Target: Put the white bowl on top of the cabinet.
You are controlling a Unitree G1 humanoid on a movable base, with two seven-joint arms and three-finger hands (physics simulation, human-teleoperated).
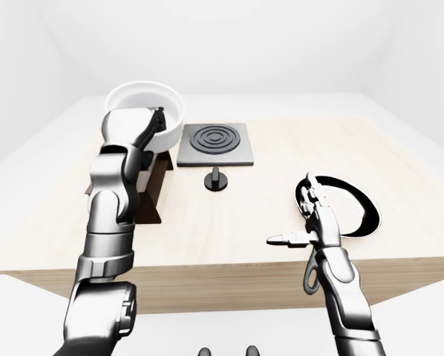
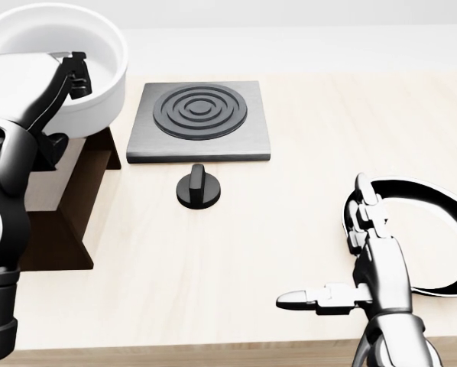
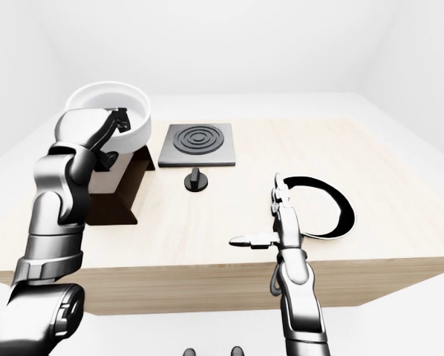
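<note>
The white bowl (image 2: 98, 92) is at the upper left of the head view, over the top of the dark wooden cabinet (image 2: 72, 210). I cannot tell whether it rests on the cabinet or hangs just above it. My left hand (image 2: 69, 86) is shut on the bowl's near rim, with one finger (image 2: 77, 73) hooked over the edge into the bowl. My right hand (image 2: 324, 243) is open and empty, low on the right, its fingers spread beside a black-rimmed plate (image 2: 412, 186).
A grey square burner plate (image 2: 200, 115) with black rings lies right of the bowl, with a black knob (image 2: 199, 187) below it. All stand on a light wooden table (image 2: 305, 138), whose near edge runs along the bottom of the views.
</note>
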